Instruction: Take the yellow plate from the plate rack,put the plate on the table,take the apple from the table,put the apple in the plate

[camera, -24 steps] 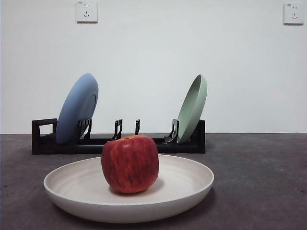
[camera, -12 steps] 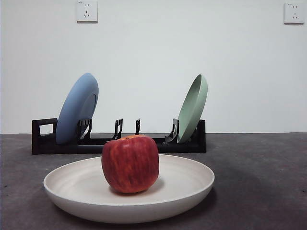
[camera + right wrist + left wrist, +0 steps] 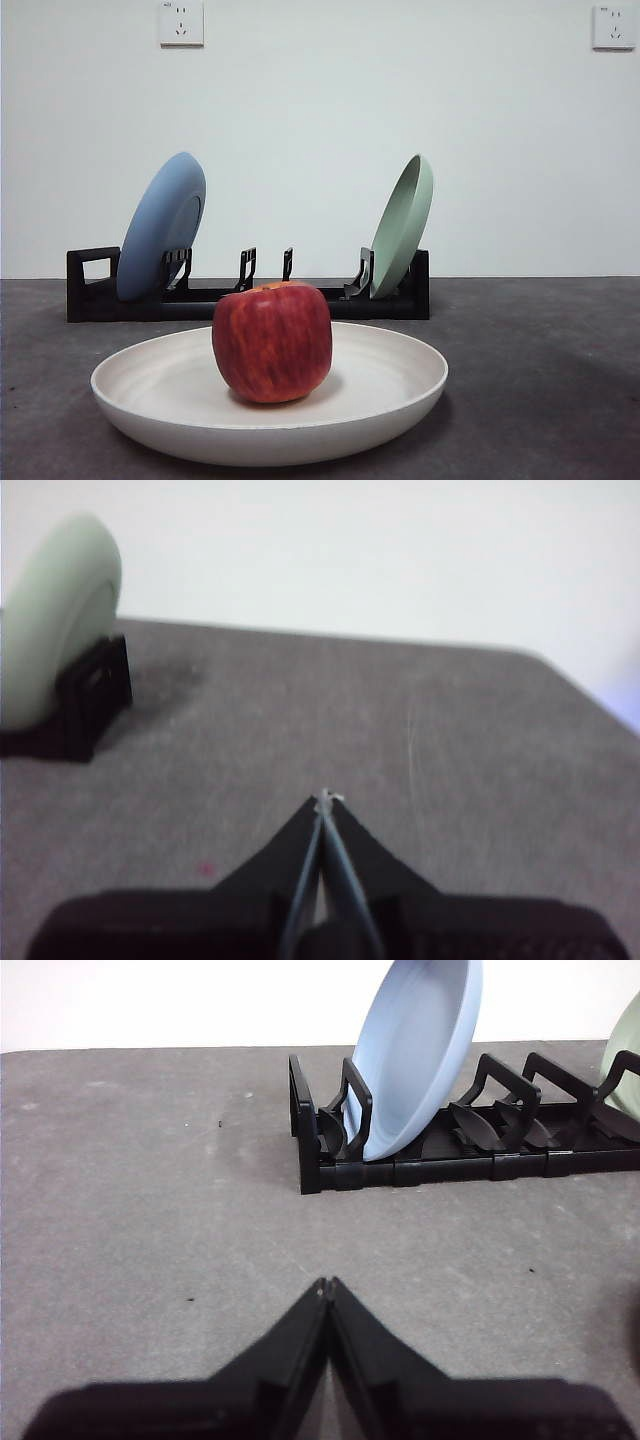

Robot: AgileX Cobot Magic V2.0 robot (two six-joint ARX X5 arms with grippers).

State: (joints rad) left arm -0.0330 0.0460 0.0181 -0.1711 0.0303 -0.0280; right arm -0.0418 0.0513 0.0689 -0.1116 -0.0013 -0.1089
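Matte black tapered end effector [image 3: 327,1285] jaws

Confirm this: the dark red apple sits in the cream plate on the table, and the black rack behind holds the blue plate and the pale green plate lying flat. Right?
Not quite. In the front view, the round blue plate and pale green plate stand on edge, leaning in the long black rack, not flat. The dark red apple does sit in the shallow cream plate.

The dark grey, matte bench [image 3: 540,380] carries the large cream shallow plate [image 3: 390,400] in front and the long black plate rack [image 3: 90,290] behind.
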